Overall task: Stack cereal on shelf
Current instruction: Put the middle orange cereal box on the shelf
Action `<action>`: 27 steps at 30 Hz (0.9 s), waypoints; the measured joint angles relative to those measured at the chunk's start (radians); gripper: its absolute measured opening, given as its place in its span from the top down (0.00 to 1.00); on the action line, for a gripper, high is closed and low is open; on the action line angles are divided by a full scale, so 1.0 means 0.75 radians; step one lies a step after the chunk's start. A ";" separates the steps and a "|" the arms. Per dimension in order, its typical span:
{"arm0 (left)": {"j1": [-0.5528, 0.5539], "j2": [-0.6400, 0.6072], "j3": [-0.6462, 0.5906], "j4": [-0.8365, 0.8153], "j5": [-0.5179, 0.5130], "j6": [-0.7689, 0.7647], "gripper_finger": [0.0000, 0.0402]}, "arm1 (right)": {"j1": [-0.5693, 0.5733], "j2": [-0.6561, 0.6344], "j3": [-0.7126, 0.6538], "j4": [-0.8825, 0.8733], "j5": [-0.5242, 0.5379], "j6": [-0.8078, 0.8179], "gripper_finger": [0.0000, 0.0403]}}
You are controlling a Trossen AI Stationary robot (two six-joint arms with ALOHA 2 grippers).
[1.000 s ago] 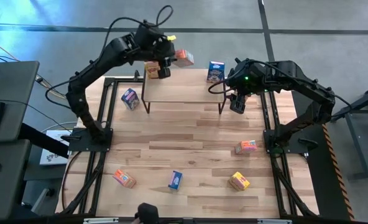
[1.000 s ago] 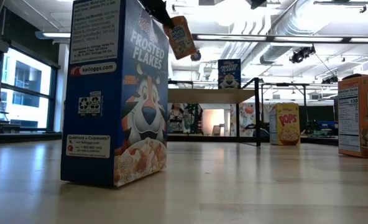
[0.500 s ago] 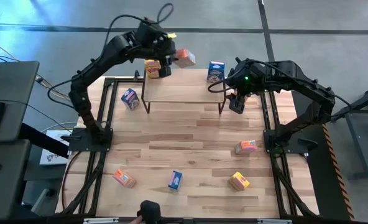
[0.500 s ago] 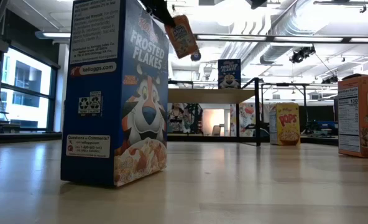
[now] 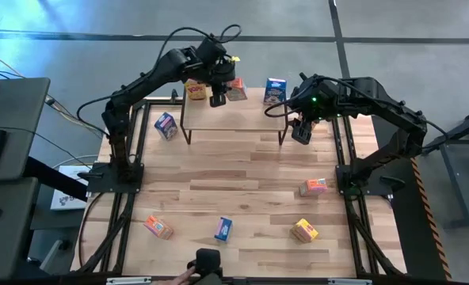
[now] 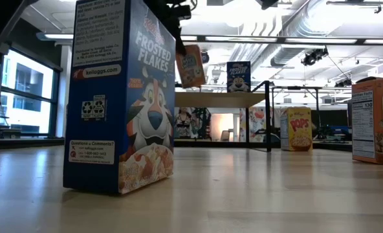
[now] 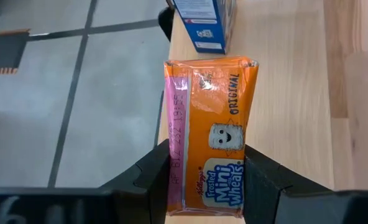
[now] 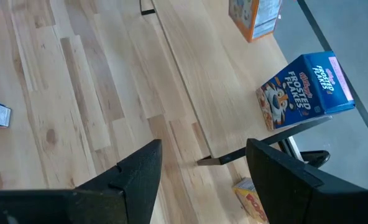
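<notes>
Left gripper [image 5: 218, 89] clamped on an orange-red Mini-Wheats box [image 7: 210, 135], fingers [image 7: 263, 180] pressed against its two long sides, held above the far edge of the shelf [image 5: 242, 119], about midway along it; seen from table height, the same box [image 6: 191, 66] hanging tilted just above the plank [image 6: 220, 99]. Just beside it on the plank, toward the far right corner, an upright blue Frosted Flakes box [image 5: 275, 92]. Toward the far left corner, a yellow box [image 5: 194, 89], partly hidden by the arm. Right gripper [image 5: 301, 132] hanging off the shelf's right end over the table [image 5: 242, 178], jaws parted with nothing between them, fingers [image 8: 137, 177] framing bare wood. Elsewhere on the table: a second blue box [image 5: 165, 124] just off the shelf's left end; an orange-red box [image 5: 314, 187] near the right edge; along the near edge, another orange-red box [image 5: 158, 227] toward the left, a blue one [image 5: 223, 229] near the middle, and a yellow one [image 5: 304, 230] toward the right.
</notes>
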 joint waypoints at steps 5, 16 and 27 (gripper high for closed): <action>0.000 0.037 0.000 0.005 0.010 0.001 0.66 | 0.000 0.000 0.000 0.000 0.003 0.000 0.44; 0.002 0.050 0.000 0.018 -0.004 0.003 0.66 | 0.001 0.000 0.000 -0.001 0.005 0.000 0.44; 0.012 0.050 0.000 -0.015 -0.030 0.004 0.66 | 0.000 0.000 0.000 -0.001 0.004 0.000 0.44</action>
